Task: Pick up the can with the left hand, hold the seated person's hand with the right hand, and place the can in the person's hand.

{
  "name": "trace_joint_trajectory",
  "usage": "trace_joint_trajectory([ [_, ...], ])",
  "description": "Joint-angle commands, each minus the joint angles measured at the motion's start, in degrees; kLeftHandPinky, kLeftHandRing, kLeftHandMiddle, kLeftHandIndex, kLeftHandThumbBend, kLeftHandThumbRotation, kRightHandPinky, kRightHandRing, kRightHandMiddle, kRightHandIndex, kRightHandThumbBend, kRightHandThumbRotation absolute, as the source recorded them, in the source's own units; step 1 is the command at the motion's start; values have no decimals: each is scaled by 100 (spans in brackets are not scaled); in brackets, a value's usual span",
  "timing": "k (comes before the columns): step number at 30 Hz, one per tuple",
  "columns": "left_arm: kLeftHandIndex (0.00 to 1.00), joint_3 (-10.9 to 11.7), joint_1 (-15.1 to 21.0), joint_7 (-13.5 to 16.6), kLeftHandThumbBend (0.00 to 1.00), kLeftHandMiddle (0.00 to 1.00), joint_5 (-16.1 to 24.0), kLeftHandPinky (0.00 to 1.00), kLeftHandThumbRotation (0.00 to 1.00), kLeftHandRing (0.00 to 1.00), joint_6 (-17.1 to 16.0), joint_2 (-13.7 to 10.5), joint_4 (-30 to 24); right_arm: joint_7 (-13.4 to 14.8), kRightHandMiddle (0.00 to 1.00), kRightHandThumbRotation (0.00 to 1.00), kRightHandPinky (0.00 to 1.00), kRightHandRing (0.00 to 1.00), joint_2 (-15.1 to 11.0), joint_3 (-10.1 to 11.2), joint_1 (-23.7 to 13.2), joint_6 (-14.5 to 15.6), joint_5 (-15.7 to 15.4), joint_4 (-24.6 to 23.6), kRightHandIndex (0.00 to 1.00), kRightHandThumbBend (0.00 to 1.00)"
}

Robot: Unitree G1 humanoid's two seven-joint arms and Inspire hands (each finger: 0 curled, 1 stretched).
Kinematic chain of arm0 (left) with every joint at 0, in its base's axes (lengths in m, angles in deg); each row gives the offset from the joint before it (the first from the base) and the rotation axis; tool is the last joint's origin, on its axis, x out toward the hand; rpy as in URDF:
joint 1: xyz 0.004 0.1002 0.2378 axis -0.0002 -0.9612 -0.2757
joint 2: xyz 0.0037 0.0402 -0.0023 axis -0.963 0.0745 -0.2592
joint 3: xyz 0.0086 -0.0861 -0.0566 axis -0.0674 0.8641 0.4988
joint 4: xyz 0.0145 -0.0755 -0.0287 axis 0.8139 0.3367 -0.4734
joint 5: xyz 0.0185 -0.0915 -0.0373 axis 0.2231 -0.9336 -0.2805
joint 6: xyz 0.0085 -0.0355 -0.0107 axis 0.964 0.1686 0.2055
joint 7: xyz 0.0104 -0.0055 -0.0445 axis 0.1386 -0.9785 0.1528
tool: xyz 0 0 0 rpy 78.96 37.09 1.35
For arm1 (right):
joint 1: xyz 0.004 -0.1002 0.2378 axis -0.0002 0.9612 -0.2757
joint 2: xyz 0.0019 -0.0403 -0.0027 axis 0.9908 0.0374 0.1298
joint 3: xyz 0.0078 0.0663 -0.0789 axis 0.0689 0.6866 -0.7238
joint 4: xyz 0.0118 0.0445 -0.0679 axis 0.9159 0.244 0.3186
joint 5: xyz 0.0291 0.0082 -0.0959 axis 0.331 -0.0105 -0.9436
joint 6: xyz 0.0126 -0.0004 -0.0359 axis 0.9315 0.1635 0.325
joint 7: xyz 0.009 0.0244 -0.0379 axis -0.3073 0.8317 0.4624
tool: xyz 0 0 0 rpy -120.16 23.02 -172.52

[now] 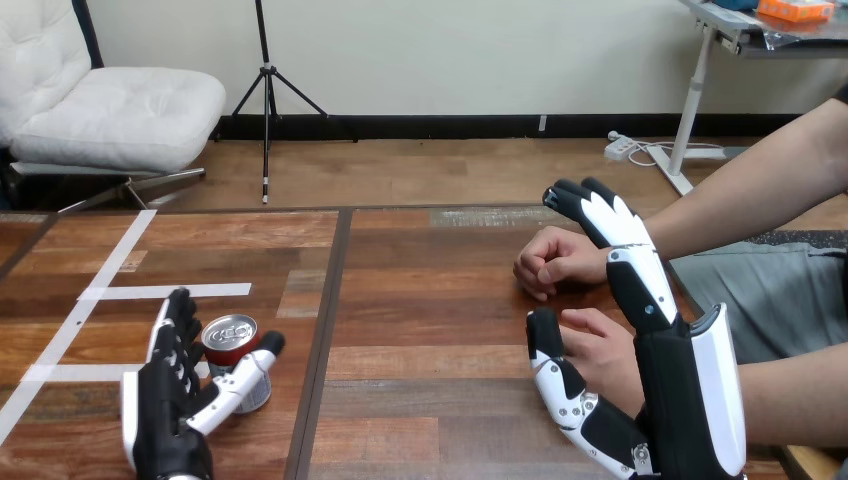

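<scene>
Can (231, 342) upright between thumb and fingers (181, 318) of left hand (160, 420)

I saw the can (230, 335) upright at the table's (430, 310) left, silver lid over a red band. The person's near hand (598, 352) rested at the right, the person's far hand (555, 262) fisted beyond it.

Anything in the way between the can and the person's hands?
Nothing visible. The can stands at the left hand; bare table runs from it to the person's nearer hand, which lies beside the open right hand.
</scene>
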Motion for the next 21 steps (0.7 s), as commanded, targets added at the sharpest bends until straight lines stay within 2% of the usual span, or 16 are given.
trace_joint_trajectory([
  [1,90,-191,463,384,92,92,528,89,27,91,187,-254,4,-1,90,0,97,95,-15,80,-165,-6,26,-226,87,23],
  [9,89,-305,488,763,95,90,993,84,28,89,407,-349,-51,10,90,0,97,95,-18,84,-149,-20,4,-227,87,24],
  [16,88,-371,503,895,94,89,1175,82,27,87,542,-379,-102,15,90,0,97,94,-5,92,-118,5,-8,-248,88,24],
  [21,88,-433,539,1094,94,88,1394,81,27,86,657,-419,-87,13,90,1,97,94,-8,94,-110,-2,-7,-250,87,24],
])
